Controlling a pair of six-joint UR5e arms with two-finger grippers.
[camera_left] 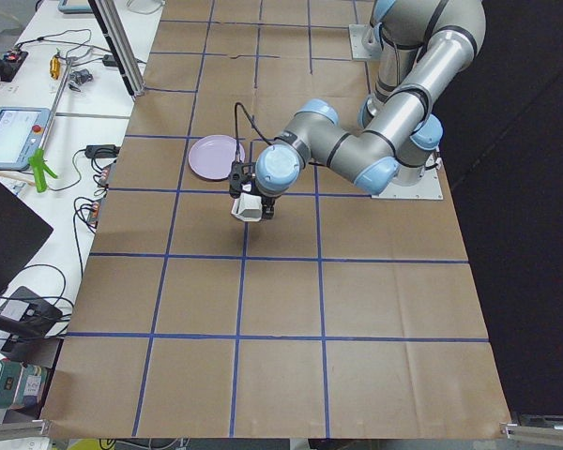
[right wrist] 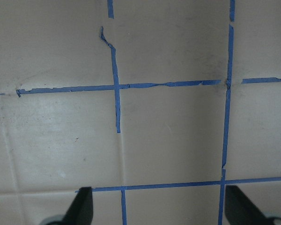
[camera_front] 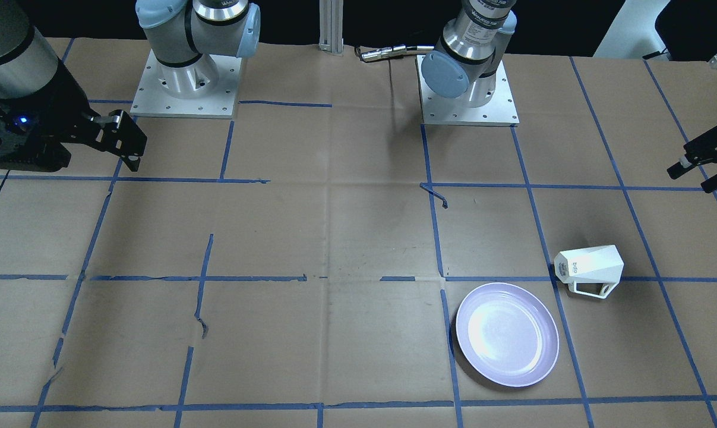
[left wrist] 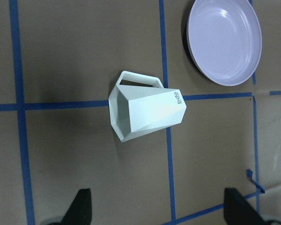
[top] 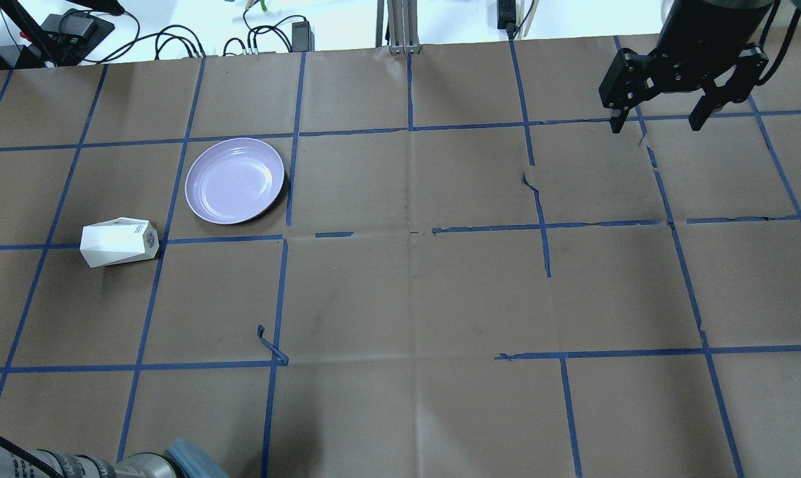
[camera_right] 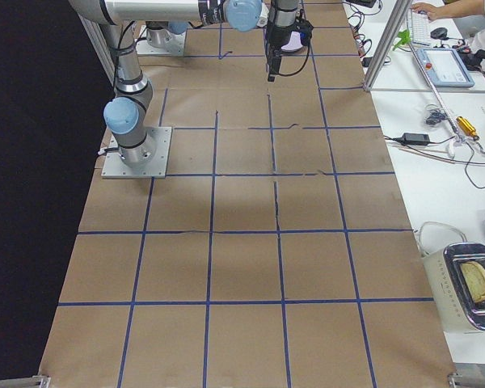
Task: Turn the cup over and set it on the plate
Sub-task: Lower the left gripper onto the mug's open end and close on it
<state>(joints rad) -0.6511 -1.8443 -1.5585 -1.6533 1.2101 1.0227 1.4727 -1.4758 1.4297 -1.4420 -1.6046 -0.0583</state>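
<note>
- Front-facing view: the cup [camera_front: 590, 270] lay on its side on the table [camera_front: 334, 238], lettered base towards the table's middle, handle towards the plate [camera_front: 507, 334]. The two were near each other, not touching. The left gripper [camera_front: 690, 180] hung at the view's edge with its fingers apart, nothing between them.
- Overhead: the right gripper [top: 657, 123] hung above the far right of the table, well apart from cup and plate, fingers spread wide and empty. The cup lay just beside a blue tape line [top: 161, 265].
- Left side view: I saw the near arm's gripper hanging high and off to the side of the cup, only overlapping it in this view (contact not readable from here).
- Right side view: the right gripper hung over bare table.
- Left wrist: both fingertips stood wide apart, the cup between and beyond them, the plate further off.
- Right wrist: fingertips apart over taped paper only.
</note>
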